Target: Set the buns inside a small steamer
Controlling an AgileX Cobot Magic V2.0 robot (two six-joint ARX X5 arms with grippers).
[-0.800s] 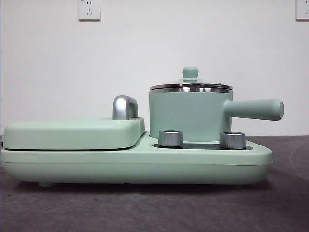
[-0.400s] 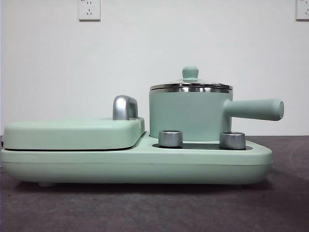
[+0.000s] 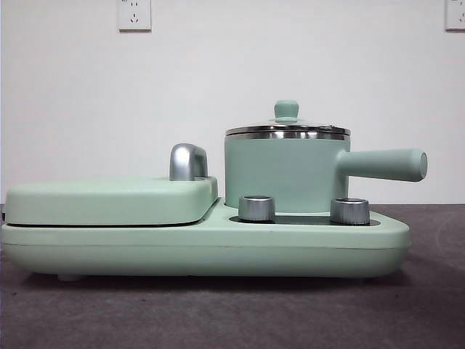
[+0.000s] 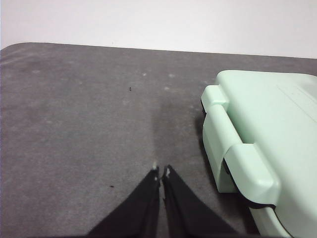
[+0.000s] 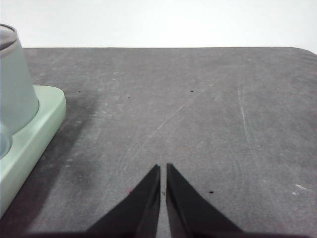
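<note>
Two black jaws per gripper, seen only in the wrist views. Left gripper (image 4: 161, 172): flat, matte, wedge-shaped, broad at the base and narrowing to thin points, each tip marked with a small pale speck, tips all but meeting with a hairline gap between. Right gripper (image 5: 163, 167): same matte black, same tapering blade shape, clean sharp tips, inner edges straight and parallel across a narrow slit. No cables, screws or lettering visible on either.

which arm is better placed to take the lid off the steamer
Right, probably. The right end effector hangs over bare table beside the small steamer, whose lid is still on. The left end effector is by the closed grill section.
</note>
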